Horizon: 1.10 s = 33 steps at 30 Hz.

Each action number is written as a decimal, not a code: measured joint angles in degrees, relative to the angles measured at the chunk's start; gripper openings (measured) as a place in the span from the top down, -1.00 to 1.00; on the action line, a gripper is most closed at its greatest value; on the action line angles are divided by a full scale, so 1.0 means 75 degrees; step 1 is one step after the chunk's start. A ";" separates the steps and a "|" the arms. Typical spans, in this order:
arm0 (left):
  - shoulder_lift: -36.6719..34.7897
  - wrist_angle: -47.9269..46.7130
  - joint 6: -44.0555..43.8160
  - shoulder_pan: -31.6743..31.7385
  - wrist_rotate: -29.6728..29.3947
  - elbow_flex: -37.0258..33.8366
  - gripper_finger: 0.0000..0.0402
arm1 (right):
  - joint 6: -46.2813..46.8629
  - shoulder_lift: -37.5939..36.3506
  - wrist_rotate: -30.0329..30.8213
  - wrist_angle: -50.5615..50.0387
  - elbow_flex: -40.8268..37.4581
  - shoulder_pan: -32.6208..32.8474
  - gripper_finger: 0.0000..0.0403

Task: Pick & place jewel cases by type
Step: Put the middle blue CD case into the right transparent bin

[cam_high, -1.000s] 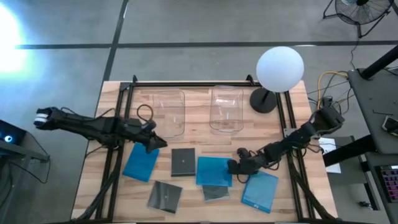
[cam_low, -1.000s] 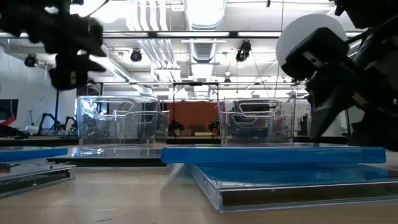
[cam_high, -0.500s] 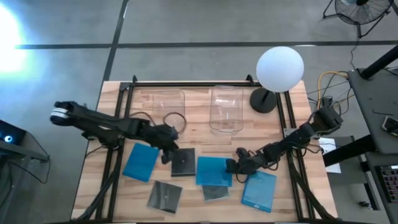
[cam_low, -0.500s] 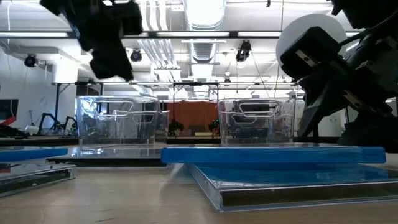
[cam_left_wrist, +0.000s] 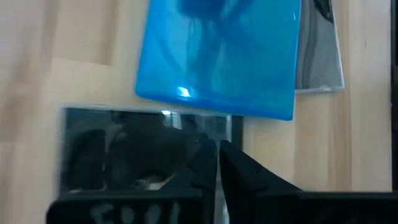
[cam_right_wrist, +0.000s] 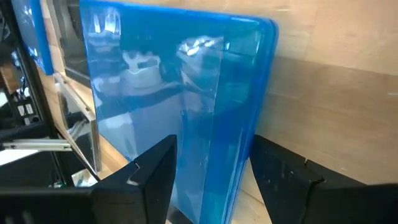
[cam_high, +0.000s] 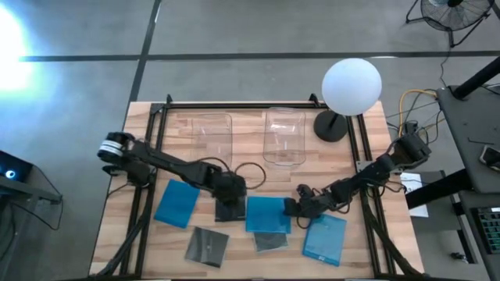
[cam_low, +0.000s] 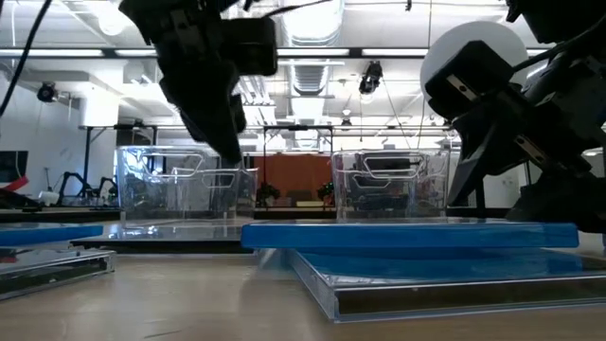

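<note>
In the middle of the table lies a dark jewel case (cam_high: 229, 209). My left gripper (cam_high: 232, 191) hangs shut over it, fingertips (cam_left_wrist: 214, 155) pointing down at its top; the low view shows them clear of the table. To its right is a translucent blue jewel case (cam_high: 268, 215), with my right gripper (cam_high: 295, 207) part open at its right edge. Flat on the wood lie another blue case (cam_high: 177, 203) at the left, a third (cam_high: 326, 238) at the near right, and a dark case (cam_high: 207, 246) near the front. A further dark case (cam_high: 271, 242) lies partly under the blue case at my right gripper. My right gripper straddles the blue case's right edge (cam_right_wrist: 211, 180) with its fingers parted. It comes slanting down from the table's right. The case (cam_low: 407, 235) sits level, just above the dark case (cam_low: 426, 284).
Two clear bins (cam_high: 212, 140) (cam_high: 284, 136) stand side by side at the far edge. A white globe lamp (cam_high: 351, 86) stands at the far right corner. Black frame rails (cam_high: 148, 195) run along the table's left and right sides.
My left arm has swung toward the table's right, from above the left blue case to above the dark case in the middle, sinking a little and rolling its wrist. My right gripper and the blue case have kept still.
</note>
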 joint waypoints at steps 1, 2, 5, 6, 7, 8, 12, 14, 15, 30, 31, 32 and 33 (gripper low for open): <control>0.0155 0.0002 -0.0014 -0.0051 0.0079 0.0077 0.99 | 0.0083 0.0008 0.0011 -0.0054 -0.0015 -0.0003 0.04; 0.0304 0.0002 -0.0017 -0.0097 0.0099 0.0165 1.00 | 0.0153 0.0003 0.0008 -0.0167 -0.0048 -0.0011 0.04; 0.0724 0.0023 -0.0049 -0.0195 0.0250 0.0428 1.00 | 0.0247 -0.0013 -0.0081 -0.0298 -0.0171 -0.0012 0.04; 0.0874 0.0009 -0.0059 -0.0213 0.0324 0.0526 1.00 | 0.0245 -0.0022 -0.0182 -0.0284 -0.0215 -0.0012 0.04; 0.1026 0.0036 -0.0067 -0.0227 0.0430 0.0627 1.00 | 0.0221 -0.0024 -0.0283 -0.0275 -0.0253 -0.0016 0.04; 0.1145 0.0097 -0.0070 -0.0246 0.0549 0.0701 1.00 | 0.0153 -0.0025 -0.0311 -0.0273 -0.0266 -0.0017 0.04; 0.1607 0.0182 -0.0068 -0.0267 0.0881 0.1079 1.00 | -0.0034 -0.0027 -0.0313 -0.0236 -0.0242 -0.0066 0.04; 0.1767 0.0177 -0.0054 -0.0264 0.0892 0.1246 1.00 | -0.0421 -0.0017 -0.0313 -0.0324 -0.0137 -0.0143 0.04; 0.1821 0.0268 -0.0033 -0.0258 0.0884 0.1342 1.00 | -0.0612 -0.0006 -0.0327 -0.0357 -0.0081 -0.0191 0.04; 0.2206 0.0761 0.0099 -0.0191 0.0762 0.1649 1.00 | -0.1784 0.0081 0.0324 0.0922 0.0216 -0.0411 0.04; 0.2200 0.0770 0.0148 -0.0191 0.0671 0.1649 1.00 | -0.1853 0.0081 0.0332 0.1042 0.0216 -0.0429 0.04; 0.2189 0.0770 0.0188 -0.0191 0.0615 0.1649 1.00 | -0.1889 0.0079 0.0338 0.1079 0.0226 -0.0443 0.04; 0.2178 0.0767 0.0202 -0.0191 0.0531 0.1649 1.00 | -0.1924 0.0078 0.0348 0.1053 0.0251 -0.0457 0.04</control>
